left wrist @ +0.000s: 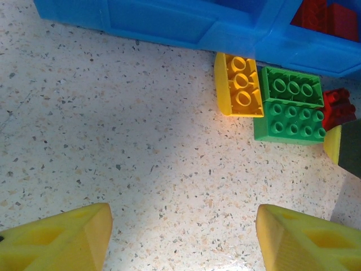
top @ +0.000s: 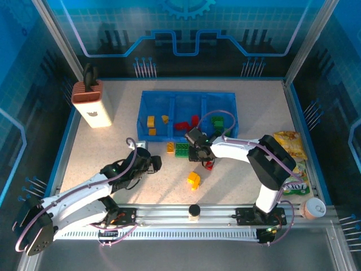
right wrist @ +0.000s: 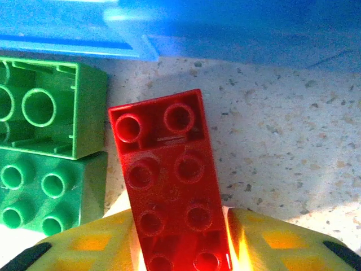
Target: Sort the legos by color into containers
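From above, the blue bin held some bricks, but a few lay loose on the table. The left gripper was spread wide apart, holding nothing. The right gripper squeezed a red brick near the bin.

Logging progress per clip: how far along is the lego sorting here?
Done: the bin holds yellow bricks, red bricks and green bricks in separate compartments. In hand: right gripper, jaws closed on a red brick. Remaining: a yellow brick and two green ones beside the bin, an orange-yellow brick nearer; left gripper open.
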`<state>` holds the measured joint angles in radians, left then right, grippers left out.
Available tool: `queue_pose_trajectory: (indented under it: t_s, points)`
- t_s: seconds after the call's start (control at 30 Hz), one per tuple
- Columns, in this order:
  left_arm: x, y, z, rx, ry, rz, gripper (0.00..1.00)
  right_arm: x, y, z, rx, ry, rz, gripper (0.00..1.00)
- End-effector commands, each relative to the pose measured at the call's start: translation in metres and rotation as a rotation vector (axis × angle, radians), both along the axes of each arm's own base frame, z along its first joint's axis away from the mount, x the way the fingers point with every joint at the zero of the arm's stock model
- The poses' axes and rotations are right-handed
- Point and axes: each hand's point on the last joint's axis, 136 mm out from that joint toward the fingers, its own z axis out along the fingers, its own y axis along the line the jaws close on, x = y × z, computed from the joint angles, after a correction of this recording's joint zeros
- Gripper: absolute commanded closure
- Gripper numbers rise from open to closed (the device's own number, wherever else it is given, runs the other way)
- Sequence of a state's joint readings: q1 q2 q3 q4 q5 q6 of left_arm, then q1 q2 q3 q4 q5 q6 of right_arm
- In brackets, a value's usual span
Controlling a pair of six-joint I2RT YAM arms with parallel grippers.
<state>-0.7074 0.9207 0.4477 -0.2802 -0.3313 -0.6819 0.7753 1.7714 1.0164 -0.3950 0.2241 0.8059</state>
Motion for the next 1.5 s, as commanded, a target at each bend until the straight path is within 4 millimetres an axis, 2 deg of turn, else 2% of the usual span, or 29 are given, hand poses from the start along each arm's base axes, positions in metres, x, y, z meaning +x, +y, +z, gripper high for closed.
queue_pose_trajectory:
  t_s: [0.0,0.17,0.33,0.47,0.57,0.67,0.8,1.03,1.17,1.27,1.3,1.47]
  points:
    - [0.002,0.000,0.004,-0.012,-0.006,0.002,0.31,-0.011,-0.005,-0.006,0.004,0.041,-0.008,0.60]
    - [0.002,-0.001,0.000,-0.014,0.003,0.002,0.31,-0.014,-0.010,0.002,-0.012,0.017,-0.008,0.68]
    - [0.003,-0.002,-0.001,-0.015,0.004,0.001,0.31,-0.017,-0.010,0.016,-0.038,-0.012,0.014,0.71]
    - [0.003,-0.001,-0.001,-0.010,0.005,0.003,0.31,-0.021,-0.008,0.038,-0.054,-0.054,0.040,0.71]
    - [0.002,-0.001,-0.002,-0.010,0.005,0.002,0.32,-0.016,-0.005,0.061,-0.042,-0.109,0.052,0.71]
    - [0.003,-0.002,-0.001,-0.017,0.002,0.002,0.32,-0.003,0.000,0.085,-0.027,-0.163,0.071,0.71]
    - [0.002,-0.002,0.002,-0.026,0.002,0.000,0.32,0.023,0.014,0.105,-0.004,-0.189,0.102,0.70]
    - [-0.005,0.005,0.016,-0.041,-0.027,0.001,0.32,0.072,0.027,0.101,0.015,-0.152,0.103,0.68]
    - [-0.008,0.008,0.031,-0.062,-0.059,0.000,0.32,0.087,0.025,0.107,-0.022,-0.161,0.103,0.58]
    - [-0.009,0.010,0.034,-0.061,-0.065,0.002,0.32,0.089,0.022,0.115,-0.033,-0.179,0.093,0.36]
    - [-0.009,0.009,0.034,-0.062,-0.064,0.001,0.32,0.087,0.022,0.119,-0.032,-0.188,0.094,0.32]
    - [-0.007,0.006,0.032,-0.071,-0.056,0.000,0.32,0.072,0.016,0.130,-0.037,-0.224,0.093,0.30]
